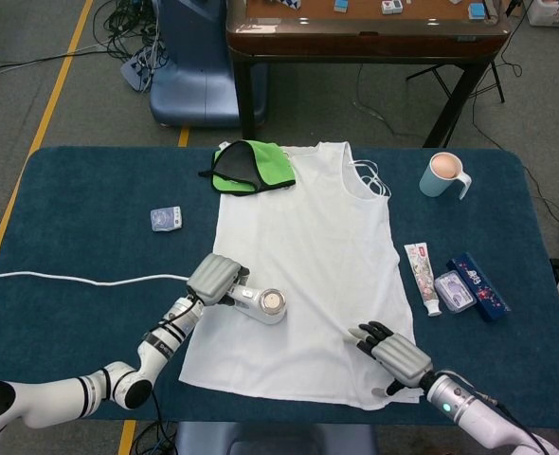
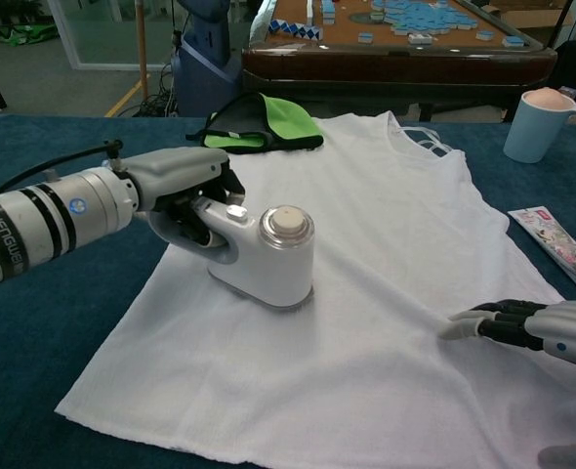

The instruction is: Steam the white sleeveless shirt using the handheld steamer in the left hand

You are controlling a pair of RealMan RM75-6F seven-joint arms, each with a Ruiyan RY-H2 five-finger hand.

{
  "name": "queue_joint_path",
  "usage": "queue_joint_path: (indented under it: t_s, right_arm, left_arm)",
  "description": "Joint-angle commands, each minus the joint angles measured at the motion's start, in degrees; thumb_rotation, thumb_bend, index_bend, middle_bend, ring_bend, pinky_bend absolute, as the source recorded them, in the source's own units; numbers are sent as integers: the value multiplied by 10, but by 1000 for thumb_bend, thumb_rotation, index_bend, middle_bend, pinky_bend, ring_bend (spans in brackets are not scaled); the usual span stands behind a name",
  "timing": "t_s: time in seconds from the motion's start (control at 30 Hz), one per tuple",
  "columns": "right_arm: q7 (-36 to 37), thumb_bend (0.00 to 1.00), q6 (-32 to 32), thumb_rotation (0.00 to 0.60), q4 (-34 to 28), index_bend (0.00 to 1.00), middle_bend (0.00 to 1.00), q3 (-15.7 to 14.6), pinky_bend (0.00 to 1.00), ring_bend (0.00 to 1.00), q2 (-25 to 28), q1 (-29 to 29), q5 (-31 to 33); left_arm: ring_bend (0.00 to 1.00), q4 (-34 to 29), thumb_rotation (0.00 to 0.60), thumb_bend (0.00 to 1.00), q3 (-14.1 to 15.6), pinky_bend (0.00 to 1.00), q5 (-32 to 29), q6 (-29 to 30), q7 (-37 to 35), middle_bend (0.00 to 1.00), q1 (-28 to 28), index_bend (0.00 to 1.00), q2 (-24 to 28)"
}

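A white sleeveless shirt (image 1: 308, 265) (image 2: 366, 264) lies flat on the blue table, neck toward the far side. My left hand (image 1: 217, 279) (image 2: 176, 191) grips the handle of a white handheld steamer (image 1: 263, 304) (image 2: 268, 256), whose base rests on the shirt's lower left part. My right hand (image 1: 393, 351) (image 2: 537, 327) lies on the shirt's lower right corner, fingers stretched out and pressing the cloth down. The steamer's white cord (image 1: 81, 280) trails off to the left across the table.
A green and black cloth (image 1: 251, 166) (image 2: 264, 124) overlaps the shirt's far left shoulder. A pale blue mug (image 1: 443, 174) (image 2: 542, 124), a tube (image 1: 420, 275) and small boxes (image 1: 469, 284) sit at the right. A small packet (image 1: 166, 218) lies left of the shirt.
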Motion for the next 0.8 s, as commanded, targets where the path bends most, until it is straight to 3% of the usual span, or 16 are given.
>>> queue_joint_path:
  t_s: [0.03,0.8]
  right_arm:
    - [2,160,0,587,1,0,81,0,8,0,-1,0,0]
    - [-7,160,-9,589,-5,0,81,4,8,0,1,3,7]
  left_arm:
    - [678,10,600,207,5,672,-2,-2,3,800,0,706,-9]
    - [676,133,600,206,-21,672,-6,-25,-76,799,-5,708,-8]
